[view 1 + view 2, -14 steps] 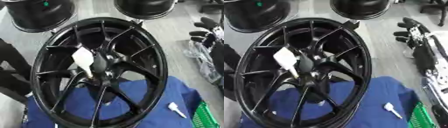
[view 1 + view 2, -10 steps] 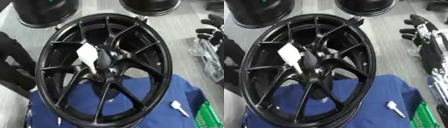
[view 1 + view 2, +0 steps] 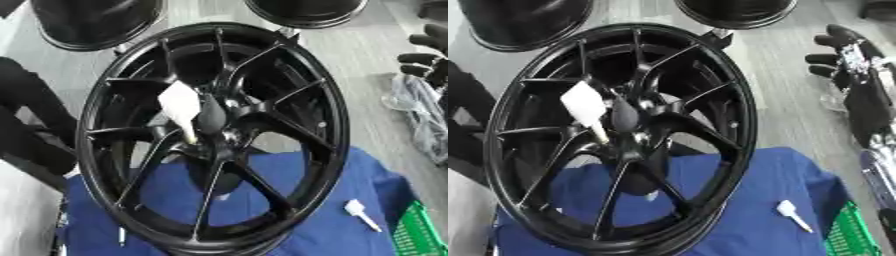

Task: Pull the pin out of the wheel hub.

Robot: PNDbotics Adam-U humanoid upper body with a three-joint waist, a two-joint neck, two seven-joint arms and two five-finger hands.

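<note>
Left eye view first: the whole picture has slid since half a second ago, the wheel (image 3: 214,137) sitting a touch higher, so that reads as the head tilting, not the wheel moving. Against the wheel itself nothing has shifted: the white pin (image 3: 182,108) is still stuck in at the hub (image 3: 219,131), its flat head up and left of centre. So the pull is not yet done, by my reckoning.

Right hand (image 3: 850,60) now, well off to the right of the wheel: black fingers spread and relaxed, holding nothing. Left hand, I cannot pick it out; there is only a dark shape at the wheel's left.

Counting: one wheel in front on the blue cloth (image 3: 367,185), two more black rims behind it, two white pins, one in the hub and one (image 3: 360,213) lying loose on the cloth to the wheel's lower right. One green basket (image 3: 418,235) beyond that.
</note>
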